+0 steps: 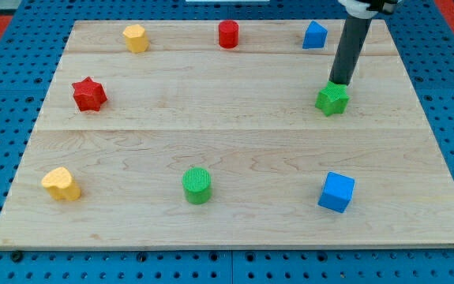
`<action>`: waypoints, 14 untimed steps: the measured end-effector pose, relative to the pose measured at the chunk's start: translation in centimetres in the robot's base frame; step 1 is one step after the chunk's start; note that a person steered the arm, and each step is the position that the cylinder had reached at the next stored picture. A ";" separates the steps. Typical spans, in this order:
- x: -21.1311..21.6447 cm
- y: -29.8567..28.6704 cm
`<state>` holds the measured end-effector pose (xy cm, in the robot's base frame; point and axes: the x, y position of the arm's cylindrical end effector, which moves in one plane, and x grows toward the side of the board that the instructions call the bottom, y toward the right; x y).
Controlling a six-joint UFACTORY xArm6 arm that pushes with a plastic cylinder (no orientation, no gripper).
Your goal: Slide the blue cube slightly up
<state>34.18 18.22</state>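
Observation:
The blue cube (336, 192) sits near the view's bottom right of the wooden board (234, 134). My tip (339, 83) is at the view's right, touching the top edge of a green star block (332, 99), well above the blue cube. A second blue block (314, 35), angular in shape, lies near the view's top right, just left of my rod.
A red star (89, 94) lies at the left. A yellow block (135, 38) and a red cylinder (228, 34) lie along the top. A yellow heart (61, 184) and a green cylinder (197, 185) lie along the bottom.

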 end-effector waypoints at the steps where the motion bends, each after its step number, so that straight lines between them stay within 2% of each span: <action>1: -2.1 0.7; 11: -3.0 -0.3; 12: -2.6 1.8; 13: 3.9 12.2; 14: 14.3 14.6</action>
<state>48.48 32.84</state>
